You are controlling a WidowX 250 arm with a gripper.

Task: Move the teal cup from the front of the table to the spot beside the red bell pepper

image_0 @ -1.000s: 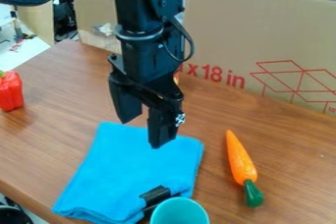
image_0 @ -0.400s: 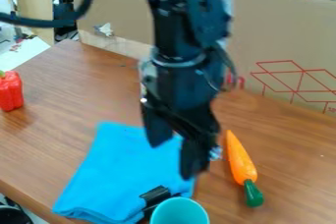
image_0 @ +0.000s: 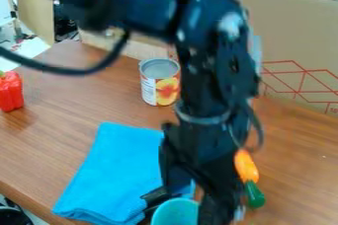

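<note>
Black arm [image_0: 224, 66] enters at upper left, bends over the table [image_0: 72, 91], hangs down right of centre. Dark cable [image_0: 72, 69] loops beneath its upper part. Pincer [image_0: 196, 207] low in view, tips pointing down, the two fingers apart with a gap between them; no thing seen gripped in it

Nearest to it: teal cup [image_0: 173, 215], at the bottom edge of view, opening turned up. Right side of its rim is hidden behind the pincer. Whether the two touch, cannot tell from this angle. Cup sits by the near right corner of a folded blue cloth [image_0: 109, 172], which lies flat on the table, its upper right part passing behind the pincer. Small black piece [image_0: 154, 197] at the cloth's near right edge, just beside the cup; too little shows to say what it is

To the right of the pincer: orange carrot [image_0: 247, 167] with green end [image_0: 255, 194], lying on the table, green end toward the camera. Its narrow end is hidden behind the arm

Farther back: opened can [image_0: 150, 91], upright, bare metal at the top, label with yellow and orange-red picture, just left of the arm in view and well apart from the cloth. Far left: red pepper [image_0: 11, 93] with green stem, near the view's edge. Behind the table, large cardboard [image_0: 300, 31] with red line drawing
</note>
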